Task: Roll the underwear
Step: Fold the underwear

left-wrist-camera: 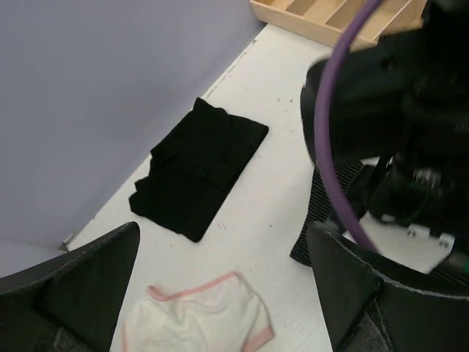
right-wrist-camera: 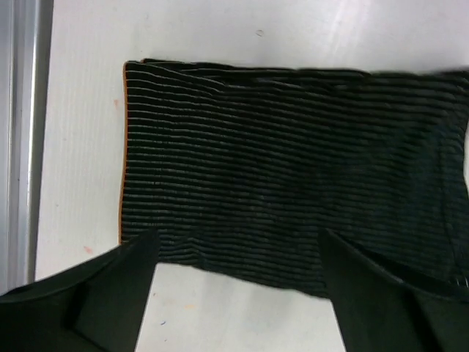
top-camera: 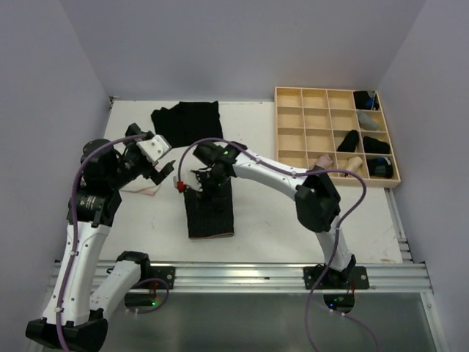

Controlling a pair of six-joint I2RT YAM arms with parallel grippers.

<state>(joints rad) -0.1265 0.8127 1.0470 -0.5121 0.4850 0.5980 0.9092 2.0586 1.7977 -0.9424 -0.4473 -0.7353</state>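
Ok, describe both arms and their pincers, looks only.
Both arms are white tubular links with black joint housings: left arm, right arm. A purple cable loops along each. The left pincer and right pincer have broad matte-black fingers.

so the left gripper (top-camera: 164,171) hangs just left of the striped underwear (top-camera: 210,214), fingers spread wide, gripping nothing; the right arm (top-camera: 278,173) bends in from its right; the right gripper (right-wrist-camera: 238,249) sits parted over its far end
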